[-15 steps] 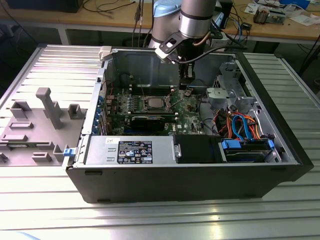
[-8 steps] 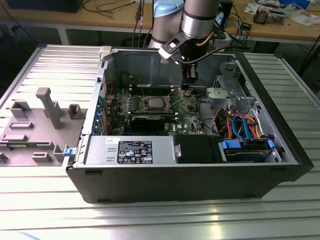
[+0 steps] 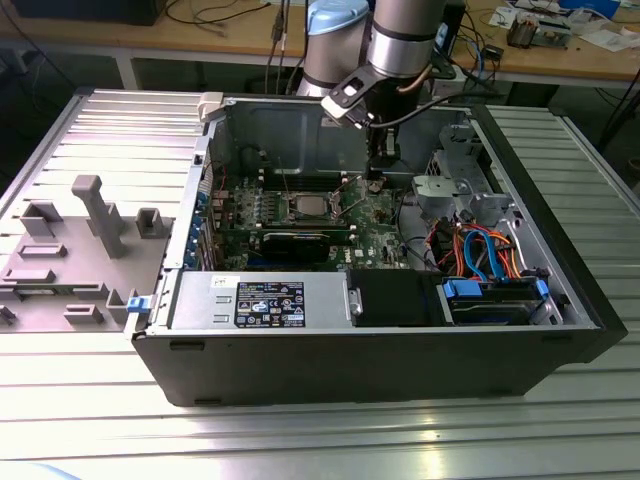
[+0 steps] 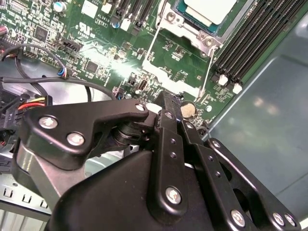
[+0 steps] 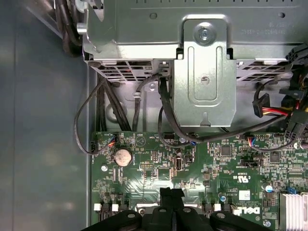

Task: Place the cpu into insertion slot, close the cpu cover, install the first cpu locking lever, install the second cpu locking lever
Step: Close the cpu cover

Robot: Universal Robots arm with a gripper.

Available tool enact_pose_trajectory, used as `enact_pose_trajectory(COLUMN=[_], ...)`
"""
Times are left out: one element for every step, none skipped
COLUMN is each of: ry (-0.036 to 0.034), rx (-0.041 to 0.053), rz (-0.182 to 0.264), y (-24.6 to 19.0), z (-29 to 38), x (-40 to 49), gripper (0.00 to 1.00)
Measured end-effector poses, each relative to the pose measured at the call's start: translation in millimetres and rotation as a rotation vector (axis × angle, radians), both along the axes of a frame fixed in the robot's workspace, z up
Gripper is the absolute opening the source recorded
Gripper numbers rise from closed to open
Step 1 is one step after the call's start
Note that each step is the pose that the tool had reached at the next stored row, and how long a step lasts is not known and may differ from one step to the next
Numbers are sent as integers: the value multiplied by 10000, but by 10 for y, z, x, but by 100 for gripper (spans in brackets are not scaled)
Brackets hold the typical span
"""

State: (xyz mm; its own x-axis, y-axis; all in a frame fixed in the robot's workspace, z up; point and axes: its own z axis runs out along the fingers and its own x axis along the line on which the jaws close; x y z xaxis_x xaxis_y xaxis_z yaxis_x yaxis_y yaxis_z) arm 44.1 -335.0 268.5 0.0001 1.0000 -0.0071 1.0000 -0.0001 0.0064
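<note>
The gripper (image 4: 167,98) was seen with its jaws drawn close together, scarcely any gap left between them and nothing held. In both wrist views its tips (image 5: 172,193) were found at the free edge of the cpu cover (image 4: 171,78); whether they touched that edge could not be told.

The cover was swung open off the insertion slot (image 4: 192,30), on the gripper's side of it, and the green motherboard (image 4: 96,48) could be seen through its window. The cpu (image 4: 209,8) was seated in the slot, its silver top left uncovered.

A coin battery (image 4: 187,110) was set on the motherboard just beside the fingertips, farther from the slot than the cover's edge. Long black memory slots (image 4: 255,38) were lined up beside the insertion slot.

In the first wrist view a grey metal bracket (image 5: 204,72) and black cables (image 5: 96,115) were seen past the board's edge, well apart from the slot.

In the exterior view the gripper (image 3: 375,180) was lowered into the open computer case (image 3: 350,360), to the exterior view's right of the slot, where the cpu (image 3: 305,207) was seen.
</note>
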Motion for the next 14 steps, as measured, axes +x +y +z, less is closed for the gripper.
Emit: enact_pose_trajectory(ry=[-1,0,0,0,0,0,0,0,3,7,14,22,27,29], rx=[1,1,1,0,1,0,0,1,2,1,1,2,1,0], rz=[0,1,0,6,17,23,25,26,27,27,27,25,27,28], y=[0,0,0,0,0,0,0,0,0,0,0,0,0,0], z=[-6,-13,-26,-54,-85,-108,-122,-138,-150,-166,-186,-201,-210,-211], x=[13,24,35,44,50,57,63,72,78,81,82,82,79,73], gripper=[11,11,11,11,11,11,11,11,11,11,11,11,11,11])
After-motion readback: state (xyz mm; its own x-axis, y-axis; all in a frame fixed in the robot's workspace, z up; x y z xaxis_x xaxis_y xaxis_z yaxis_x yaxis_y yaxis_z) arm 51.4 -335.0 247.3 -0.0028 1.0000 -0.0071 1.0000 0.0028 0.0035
